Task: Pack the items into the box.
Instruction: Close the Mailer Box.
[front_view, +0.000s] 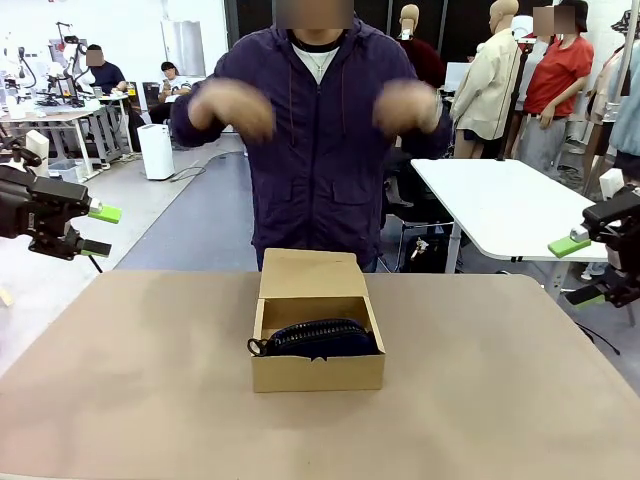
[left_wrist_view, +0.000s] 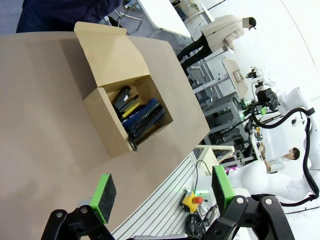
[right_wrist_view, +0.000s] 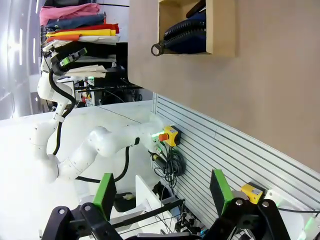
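The brown cardboard box (front_view: 317, 372) stands open at the table's middle, its lid flap (front_view: 310, 273) leaning back toward the person. Inside lies the navy zippered pouch (front_view: 322, 338), its pull loop (front_view: 257, 347) hanging over the left wall. The left wrist view looks down into the box (left_wrist_view: 105, 117), where the black stapler (left_wrist_view: 122, 95), the yellow-and-black utility knife (left_wrist_view: 130, 109) and the pouch (left_wrist_view: 146, 117) rest side by side. My left gripper (front_view: 98, 230) hangs open off the table's left edge. My right gripper (front_view: 580, 270) hangs open off the right edge. Both hold nothing.
The person stands behind the table with both hands (front_view: 235, 105) raised at chest height, above and behind the box. The bare tan tabletop (front_view: 500, 400) surrounds the box. A white table (front_view: 500, 205) stands beyond at the right.
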